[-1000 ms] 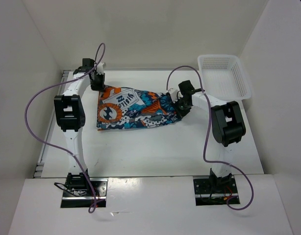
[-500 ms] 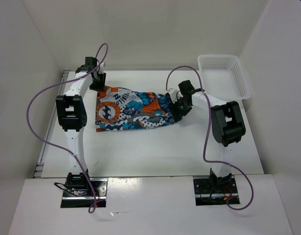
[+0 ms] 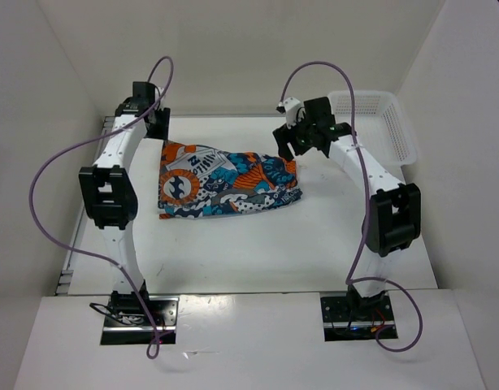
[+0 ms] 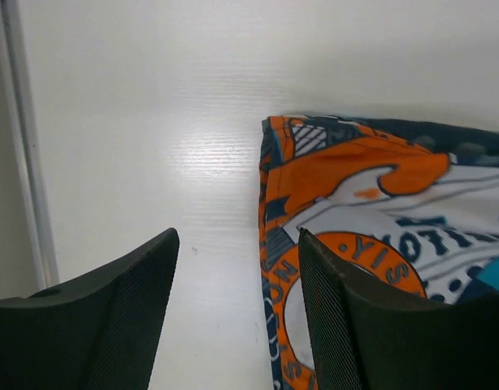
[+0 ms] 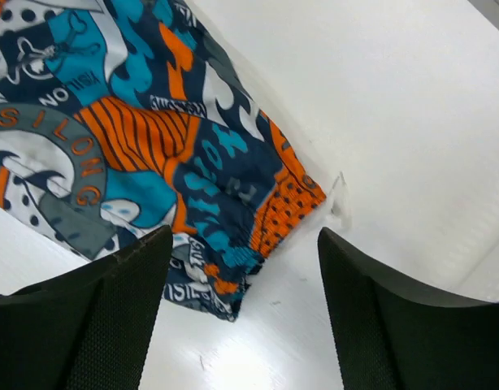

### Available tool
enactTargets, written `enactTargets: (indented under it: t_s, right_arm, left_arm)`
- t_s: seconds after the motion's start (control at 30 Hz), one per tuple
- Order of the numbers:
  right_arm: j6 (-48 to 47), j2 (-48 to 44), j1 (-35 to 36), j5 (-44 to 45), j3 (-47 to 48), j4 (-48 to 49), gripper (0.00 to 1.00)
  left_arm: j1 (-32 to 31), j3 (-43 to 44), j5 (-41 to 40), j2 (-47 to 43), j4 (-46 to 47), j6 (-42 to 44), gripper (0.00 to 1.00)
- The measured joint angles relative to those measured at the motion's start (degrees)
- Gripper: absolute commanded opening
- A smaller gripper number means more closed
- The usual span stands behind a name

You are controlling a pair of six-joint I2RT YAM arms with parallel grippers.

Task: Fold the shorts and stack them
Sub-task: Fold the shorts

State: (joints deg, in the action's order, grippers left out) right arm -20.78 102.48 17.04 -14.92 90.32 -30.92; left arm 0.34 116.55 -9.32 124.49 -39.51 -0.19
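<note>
The shorts [image 3: 225, 183], printed in teal, orange, white and dark grey, lie folded flat in the middle of the table. My left gripper [image 3: 156, 123] hangs open above the table just beyond their far-left corner, holding nothing. In the left wrist view the shorts [image 4: 379, 219] lie to the right of the open gripper [image 4: 237, 244]. My right gripper [image 3: 294, 138] is raised above the far-right corner, open and empty. The right wrist view looks down on the shorts [image 5: 152, 146], with bare table between the fingers of that gripper [image 5: 245, 244].
A white plastic mesh basket [image 3: 371, 126] stands at the back right corner, just behind the right arm. White walls close in the table on the left, back and right. Purple cables loop from both arms.
Both grippers have opened, let go of the shorts and lifted away toward the back. The shorts have settled flat on the table.
</note>
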Motion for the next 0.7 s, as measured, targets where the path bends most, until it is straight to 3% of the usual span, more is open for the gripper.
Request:
enactTargets:
  t_s: [0.07, 0.13, 0.17, 0.3, 0.4, 0.53, 0.7]
  right_arm:
    - [1.6, 0.1, 0.4, -0.4, 0.6, 1.0, 0.70]
    - [3.0, 0.9, 0.7, -0.8, 0.6, 1.0, 0.51]
    - [3.8, 1.4, 0.9, -1.0, 0.5, 1.3, 0.35]
    - [8.1, 6.9, 2.1, -1.0, 0.9, 4.0, 0.09]
    - [11.1, 13.9, 3.5, 0.7, 2.1, 6.1, 0.00]
    - [13.1, 21.7, 4.3, 5.8, 2.4, 6.9, 0.00]
    - [16.1, 22.5, 4.2, 11.5, 3.8, 9.1, 0.00]
  left_arm:
    - [-0.8, -2.4, -0.4, -4.5, 0.3, 0.0, 0.67]
    - [-2.5, -6.0, 0.5, -8.8, 0.4, 0.0, 0.67]
    - [-3.5, -8.0, 1.5, -10.4, 0.7, 0.0, 0.63]
    - [-7.9, -14.4, 5.9, -11.1, 0.2, 0.0, 0.58]
    - [-9.5, -18.5, 8.0, -8.5, -0.7, 0.0, 0.56]
    - [-8.3, -25.7, 8.4, -7.2, -1.6, 0.0, 0.56]
    - [-5.7, -30.7, 5.5, -7.1, -1.4, -0.1, 0.55]
